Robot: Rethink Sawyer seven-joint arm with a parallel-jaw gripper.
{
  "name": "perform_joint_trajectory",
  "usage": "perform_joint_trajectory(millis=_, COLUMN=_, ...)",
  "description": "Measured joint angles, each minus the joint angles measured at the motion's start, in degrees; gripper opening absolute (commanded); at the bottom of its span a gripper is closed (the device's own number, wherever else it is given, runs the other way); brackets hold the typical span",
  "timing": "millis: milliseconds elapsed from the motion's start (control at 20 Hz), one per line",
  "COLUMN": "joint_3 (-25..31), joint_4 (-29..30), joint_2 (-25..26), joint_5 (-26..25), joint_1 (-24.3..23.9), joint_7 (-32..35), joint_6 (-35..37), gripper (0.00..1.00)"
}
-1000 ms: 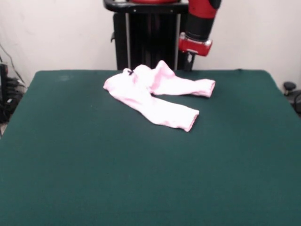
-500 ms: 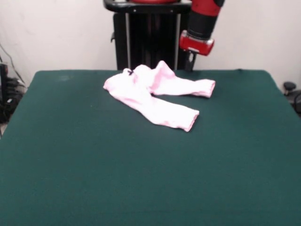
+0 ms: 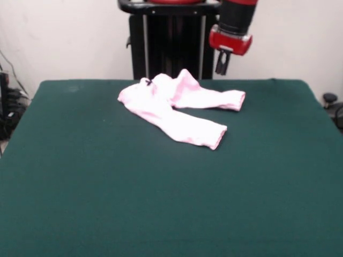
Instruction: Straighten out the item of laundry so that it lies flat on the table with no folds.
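The pale pink baby trousers (image 3: pixel 174 110) lie on the far half of the dark green table (image 3: pixel 161 193). One leg runs toward the front right and ends in a cuff; the other runs right along the far edge. The waist area is bunched, with a raised fold in the middle and a tiny dark bow (image 3: pixel 148 82) at the left. My gripper (image 3: pixel 222 65) hangs from the red and black arm above the table's far edge, up and to the right of the bunched waist, clear of the cloth. It holds nothing.
The robot's black pedestal (image 3: pixel 169 40) stands behind the table's far edge. Cables and dark equipment (image 3: pixel 8 107) sit off the table's left side. A small dark object (image 3: pixel 329 99) shows off the right edge.
The gripper has risen and shifted slightly right, away from the table's far edge. The trousers have not moved.
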Motion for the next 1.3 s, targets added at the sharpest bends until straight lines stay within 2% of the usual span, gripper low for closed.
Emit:
perform_joint_trajectory(millis=200, joint_3=-0.99, joint_4=-0.05, joint_2=-2.59, joint_5=0.06, joint_1=0.52, joint_7=0.0, joint_6=2.56, gripper=0.0)
perform_joint_trajectory(millis=450, joint_3=-2.2, joint_4=-0.63, joint_2=-1.82, joint_5=0.06, joint_1=0.97, joint_7=0.0, joint_6=2.56, gripper=0.0)
perform_joint_trajectory(millis=1300, joint_3=-3.17, joint_4=-6.31, joint_2=11.4, joint_5=0.11, joint_1=1.9, joint_7=0.11, joint_6=-4.98, gripper=0.0)
